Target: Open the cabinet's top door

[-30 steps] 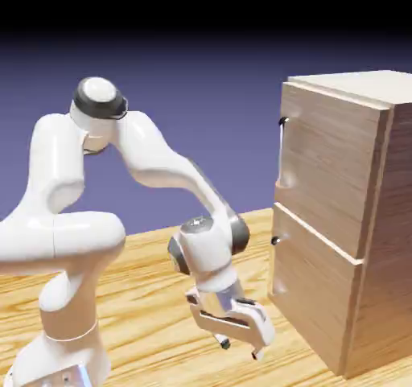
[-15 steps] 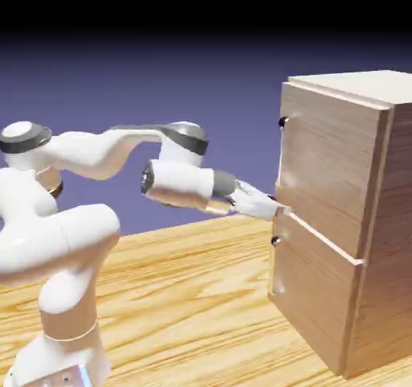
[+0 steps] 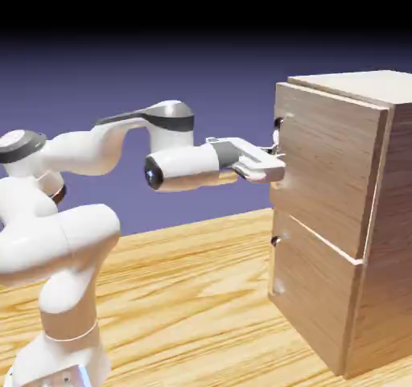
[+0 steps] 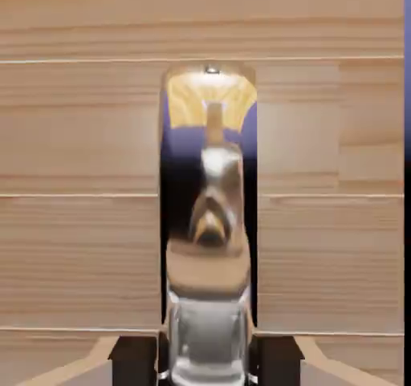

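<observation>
Hand (image 3: 275, 162) clamped on top door's handle (image 4: 210, 216).

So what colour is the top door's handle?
The handle is shiny mirror-like metal, best in the hand view.

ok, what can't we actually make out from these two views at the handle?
- Exterior view: the gripper fingertips and most of the handle are hidden by the hand and the top door edge.
- Hand view: the handle is a shiny, mirror-like bar; its mounts are unclear.
- Cabinet: right side cut off by the exterior view's edge.
- How far the door has opened: too slight to tell.
</observation>
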